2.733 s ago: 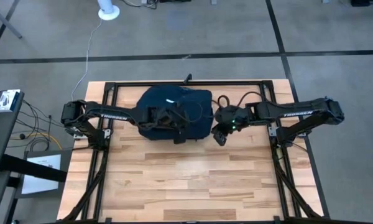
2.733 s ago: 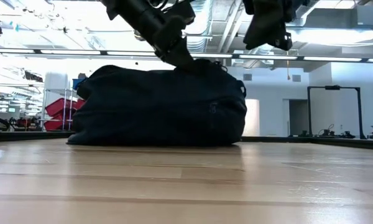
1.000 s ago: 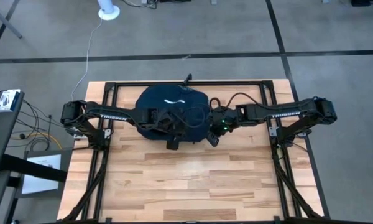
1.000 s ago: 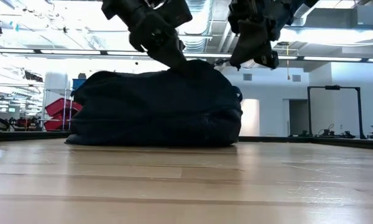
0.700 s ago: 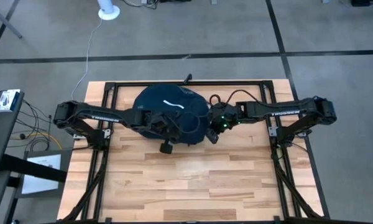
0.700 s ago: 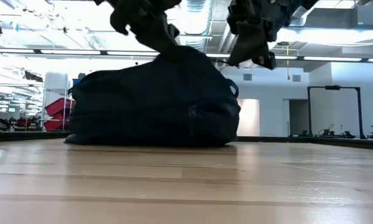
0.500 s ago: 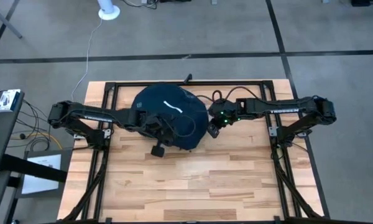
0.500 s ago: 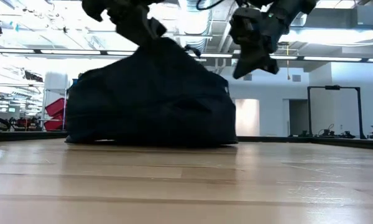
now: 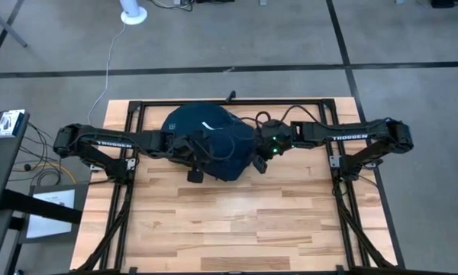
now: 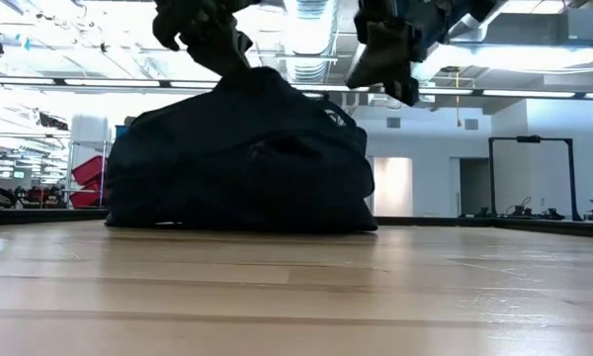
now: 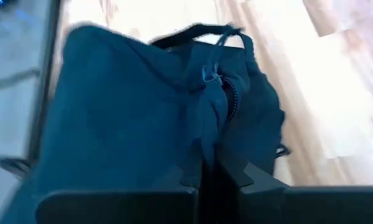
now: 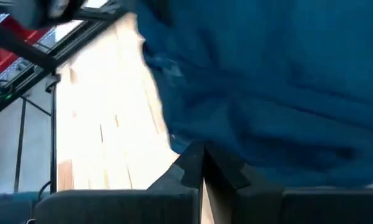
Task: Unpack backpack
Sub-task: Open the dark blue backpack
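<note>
I am looking down on a wooden table with the backpack lying at its far middle, between my two arms. It is a dark navy fabric bag, rounded, with a short white stripe on top. From table height it shows as a slumped mound, peaked where cloth is drawn up.

My left gripper is over the bag's near left part, its fingers pressed together, pinching a fold of cloth beside the zipper. My right gripper sits at the bag's right edge, fingers also pressed together; I cannot tell whether they hold fabric or only rest against it.

I judge the bag to be soft and floppy: it tents under a pinch and will sag and shift instead of lifting as one piece. Its weight depends on what is inside, which I cannot see. Loose cloth may slip from narrow fingers. The better holds look like the zipper pull, the dark strap loop at the end, or a thick seam.
</note>
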You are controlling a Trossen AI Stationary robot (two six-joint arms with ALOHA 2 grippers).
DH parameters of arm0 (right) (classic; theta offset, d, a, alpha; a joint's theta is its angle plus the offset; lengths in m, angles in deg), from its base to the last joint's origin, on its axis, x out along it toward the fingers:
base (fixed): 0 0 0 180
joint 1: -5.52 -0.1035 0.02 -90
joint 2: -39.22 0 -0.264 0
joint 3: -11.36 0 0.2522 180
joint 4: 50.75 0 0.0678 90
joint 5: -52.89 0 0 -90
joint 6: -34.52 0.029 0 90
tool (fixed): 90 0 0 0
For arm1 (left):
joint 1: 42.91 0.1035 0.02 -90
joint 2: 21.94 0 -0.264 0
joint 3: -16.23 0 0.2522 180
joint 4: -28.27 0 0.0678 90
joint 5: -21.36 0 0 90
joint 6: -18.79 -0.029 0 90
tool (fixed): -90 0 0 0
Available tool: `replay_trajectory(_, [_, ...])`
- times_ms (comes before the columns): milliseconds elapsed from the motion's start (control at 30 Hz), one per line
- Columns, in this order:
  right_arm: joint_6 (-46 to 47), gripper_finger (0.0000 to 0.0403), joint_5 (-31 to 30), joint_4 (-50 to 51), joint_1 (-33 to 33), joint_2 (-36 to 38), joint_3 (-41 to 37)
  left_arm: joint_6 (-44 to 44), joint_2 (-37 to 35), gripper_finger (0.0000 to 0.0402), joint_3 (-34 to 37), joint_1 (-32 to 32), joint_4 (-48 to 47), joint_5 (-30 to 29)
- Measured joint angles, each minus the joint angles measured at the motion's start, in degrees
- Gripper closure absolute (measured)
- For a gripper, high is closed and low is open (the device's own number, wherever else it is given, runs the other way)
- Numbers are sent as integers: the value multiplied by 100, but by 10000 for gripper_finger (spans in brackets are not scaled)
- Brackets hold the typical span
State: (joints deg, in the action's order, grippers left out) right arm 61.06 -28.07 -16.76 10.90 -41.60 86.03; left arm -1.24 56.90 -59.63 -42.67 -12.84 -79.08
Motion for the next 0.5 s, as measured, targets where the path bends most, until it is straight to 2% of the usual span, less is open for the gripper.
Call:
replay_trajectory(167, [-4,350,19,-232,-62,-121,-1,-807,1,401,168,-144,403,-38])
replay_trajectory(333, [-27,274,18,-528,-57,-479,-2,-867,1,401,174,-140,729,-59])
replay_trajectory(500, [-689,214,-62,-914,-36,-680,-6,-863,1,401,174,-114,712,-56])
